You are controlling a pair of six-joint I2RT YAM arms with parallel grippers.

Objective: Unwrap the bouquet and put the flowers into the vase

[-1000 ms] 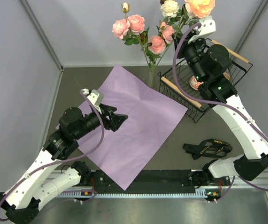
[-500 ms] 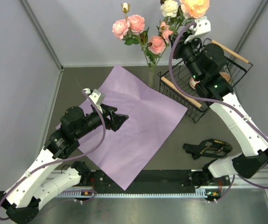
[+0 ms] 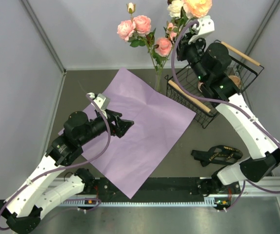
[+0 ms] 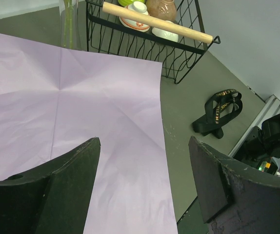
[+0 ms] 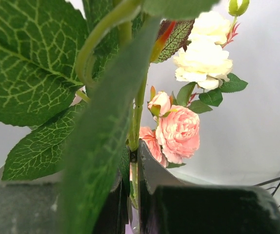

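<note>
Black ribbon (image 3: 217,156) lies up front, left gripper (image 3: 124,125) hangs wide open and empty over the flat lilac paper (image 3: 150,122), and at the back the vase (image 3: 158,83) holds pink roses (image 3: 141,24) beside the wire basket (image 3: 184,95) while the right gripper (image 5: 134,195) is clamped tight on a leafy rose stem (image 5: 139,112).

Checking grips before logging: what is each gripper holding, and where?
The right gripper pinches a rose stem below its leaves; the left gripper is open, empty.
</note>
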